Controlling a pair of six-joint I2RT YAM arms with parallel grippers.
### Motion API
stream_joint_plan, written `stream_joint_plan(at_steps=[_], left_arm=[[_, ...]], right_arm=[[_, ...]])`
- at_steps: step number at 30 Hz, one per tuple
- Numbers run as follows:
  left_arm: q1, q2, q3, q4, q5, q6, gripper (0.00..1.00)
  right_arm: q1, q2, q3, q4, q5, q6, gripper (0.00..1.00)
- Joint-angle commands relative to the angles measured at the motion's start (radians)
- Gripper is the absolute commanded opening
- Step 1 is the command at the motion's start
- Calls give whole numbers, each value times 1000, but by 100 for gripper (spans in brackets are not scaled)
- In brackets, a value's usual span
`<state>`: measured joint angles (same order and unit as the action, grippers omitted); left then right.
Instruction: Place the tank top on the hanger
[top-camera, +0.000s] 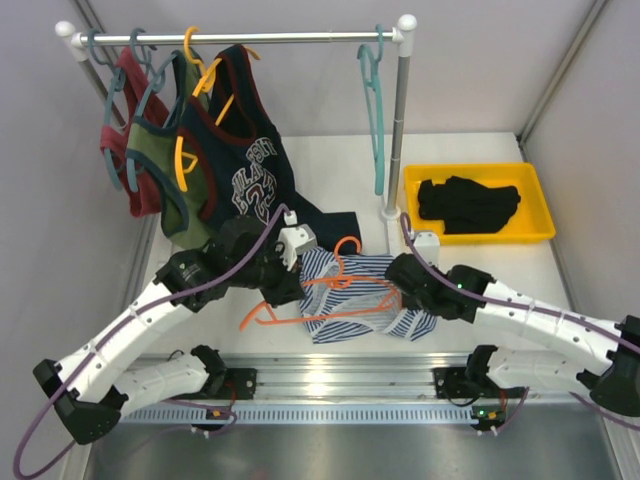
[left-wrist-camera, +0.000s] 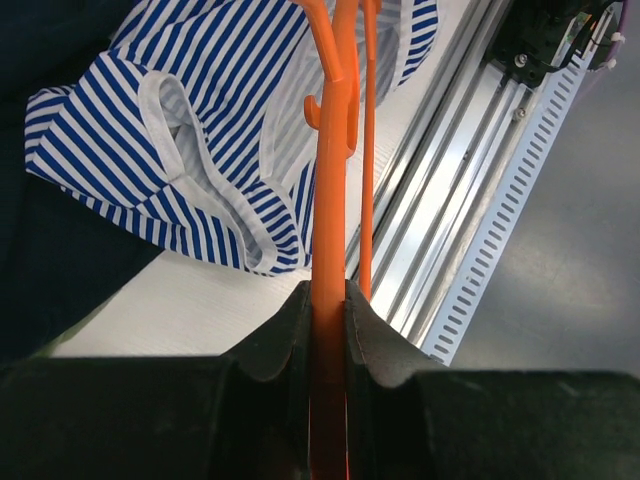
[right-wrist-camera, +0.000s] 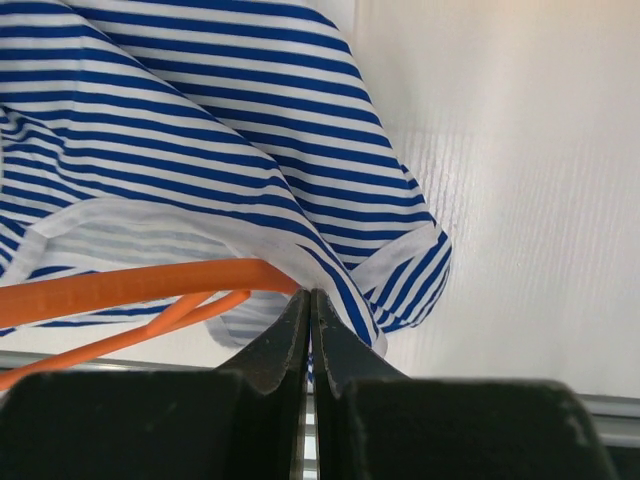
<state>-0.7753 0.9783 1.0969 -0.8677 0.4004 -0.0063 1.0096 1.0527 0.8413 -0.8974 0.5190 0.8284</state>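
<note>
left gripper (left-wrist-camera: 328, 300) clamped the hanger (left-wrist-camera: 335, 150) to steady it, right gripper (right-wrist-camera: 310, 300) was fully closed at hem of the top (right-wrist-camera: 200, 120), likely pinching fabric, unconfirmed.

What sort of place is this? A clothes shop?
Probably a robotics test bench, not a shop: two robot arms bolted to a table, a small clothes rail, plain panel walls.

The left arm (top-camera: 120, 340) and right arm (top-camera: 545, 318) are wearing white shells with black joints; purple cables (top-camera: 30, 435) are trailing along them. The left pincer (left-wrist-camera: 328, 295) and right pincer (right-wrist-camera: 310, 300) are showing matte black fingers.
</note>
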Motion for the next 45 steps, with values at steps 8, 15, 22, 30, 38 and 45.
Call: stream_joint_plan(at_steps=[8, 15, 22, 30, 38, 45], left_arm=[[-5, -36, -92, 248, 58, 95, 0], [-5, -33, -129, 305, 104, 132, 0], [-5, -10, -138, 300, 182, 154, 0], [-5, -13, -141, 283, 198, 163, 0], [-5, -3, -212, 505, 210, 83, 0], [-15, 55, -282, 765, 212, -40, 0]], right_arm=[[-13, -89, 84, -37, 29, -28, 0], [-13, -119, 96, -43, 35, -37, 0], [-19, -117, 142, -55, 52, -57, 0], [-32, -102, 179, -61, 62, -78, 0], [-32, -89, 234, -66, 69, -101, 0], [-32, -83, 251, -55, 72, -115, 0]])
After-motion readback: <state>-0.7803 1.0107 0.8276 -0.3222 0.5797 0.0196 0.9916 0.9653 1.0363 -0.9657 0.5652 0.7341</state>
